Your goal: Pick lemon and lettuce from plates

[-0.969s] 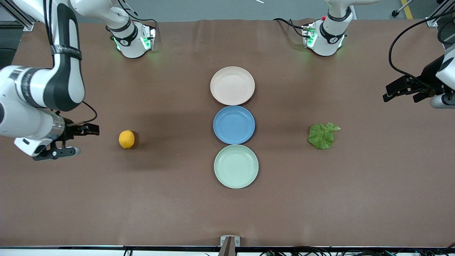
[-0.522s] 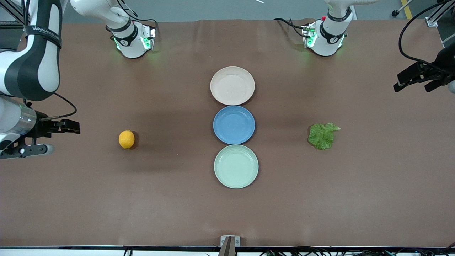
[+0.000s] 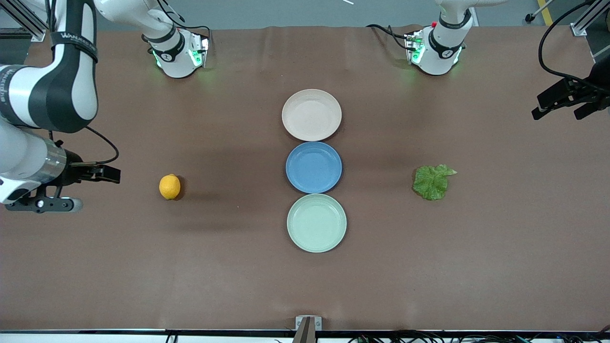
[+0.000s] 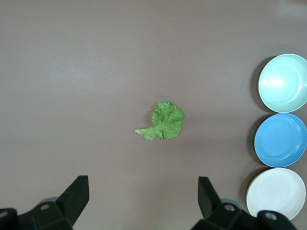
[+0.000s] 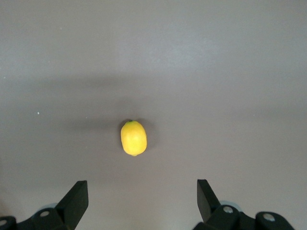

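Note:
The lemon (image 3: 169,186) lies on the bare table toward the right arm's end, on no plate. The lettuce (image 3: 432,181) lies flat on the table toward the left arm's end. The beige-pink plate (image 3: 311,115) and the mint green plate (image 3: 316,222) are both empty. My right gripper (image 5: 141,191) is open and empty, up over the table's end, with the lemon (image 5: 133,138) ahead of it. My left gripper (image 4: 142,191) is open and empty, with the lettuce (image 4: 164,121) ahead. In the front view the left hand is mostly cut off; its black mount (image 3: 555,99) shows.
A bright blue plate (image 3: 313,167), also empty, sits between the two other plates, touching both. The three form a line down the table's middle. The arm bases (image 3: 178,52) (image 3: 436,47) stand at the edge farthest from the front camera. Brown table surrounds everything.
Both arms drew back toward their ends of the table. The right gripper has since edged slightly back toward the lemon. Lemon, lettuce and plates have not moved.

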Controlling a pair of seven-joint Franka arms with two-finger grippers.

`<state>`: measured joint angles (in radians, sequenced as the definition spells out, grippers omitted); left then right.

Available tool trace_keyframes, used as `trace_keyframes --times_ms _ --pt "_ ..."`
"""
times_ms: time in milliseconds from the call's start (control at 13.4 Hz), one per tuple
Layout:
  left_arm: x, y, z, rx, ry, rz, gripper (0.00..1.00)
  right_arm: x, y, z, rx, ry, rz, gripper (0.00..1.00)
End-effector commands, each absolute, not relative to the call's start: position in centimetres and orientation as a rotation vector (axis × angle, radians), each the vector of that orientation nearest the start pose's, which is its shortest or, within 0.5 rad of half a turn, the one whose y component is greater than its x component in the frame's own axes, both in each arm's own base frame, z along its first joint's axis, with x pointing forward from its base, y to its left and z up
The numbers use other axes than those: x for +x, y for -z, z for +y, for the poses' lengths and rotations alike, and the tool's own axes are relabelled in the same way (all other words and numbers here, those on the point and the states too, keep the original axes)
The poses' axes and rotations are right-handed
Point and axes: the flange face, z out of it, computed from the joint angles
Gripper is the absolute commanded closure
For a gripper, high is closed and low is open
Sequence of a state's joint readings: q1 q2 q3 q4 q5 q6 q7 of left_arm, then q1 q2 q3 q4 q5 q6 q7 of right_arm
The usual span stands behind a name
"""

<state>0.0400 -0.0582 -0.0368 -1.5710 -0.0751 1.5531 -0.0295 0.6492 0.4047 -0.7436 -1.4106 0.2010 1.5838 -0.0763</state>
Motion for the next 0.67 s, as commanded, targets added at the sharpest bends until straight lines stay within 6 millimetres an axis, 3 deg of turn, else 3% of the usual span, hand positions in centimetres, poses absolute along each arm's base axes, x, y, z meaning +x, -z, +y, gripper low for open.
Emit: trace_keyframes --times_ms 0,75,298,596 --pt "53.2 -65.8 -1.2 -3.146 0.065 0.003 0.00 63.9 -51.8 2.5 -3.178 -0.203 0.046 0.00" --pt "53.2 -65.8 -1.7 -3.144 0.065 0.017 0.00 63.5 -52.6 0.9 -3.160 -0.192 0.073 0.00" --pt "53.3 -65.7 -1.5 -3.155 0.065 0.011 0.00 63.0 -52.6 -0.9 -3.102 -0.194 0.022 0.00" --pt "53.4 -65.7 -1.4 -3.159 0.065 0.009 0.00 60.7 -54.4 -1.7 -3.090 -0.158 -0.017 0.00"
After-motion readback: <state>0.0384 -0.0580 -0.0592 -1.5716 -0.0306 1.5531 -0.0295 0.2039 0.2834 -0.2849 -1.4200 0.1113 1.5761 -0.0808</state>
